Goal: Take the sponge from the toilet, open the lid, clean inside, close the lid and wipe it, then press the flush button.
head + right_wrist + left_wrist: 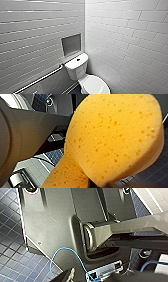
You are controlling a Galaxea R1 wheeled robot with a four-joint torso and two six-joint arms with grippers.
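Closest in, the sponge point(112, 136) hangs right in front of the right wrist camera, orange and pocked with small holes. One rounded end and the narrowed waist are plain, and the other end is cut off. The right claw point(103, 184) grips it, though only a dark sliver of the claw is seen under the foam. Behind it are grey parts of the arm and a patch of dark tiled floor point(15, 253).

On the left side, the robot's dark plate and jointed bar hide most of what lies beyond. A thin blue cable point(62, 250) loops across the plate. The left claw point(67, 276) is just a dark, cut-off shape, but it is wide open.

Farther off, the toilet point(77, 71) stands in the corner. The lid point(96, 86) is down, its front end cut off in the head view. The flush button point(78, 59) is a dark spot on the tank top. A grab bar point(40, 79) runs along the left wall, and a grey recessed panel point(71, 44) sits above the tank. White tiled walls point(125, 37) rise behind.
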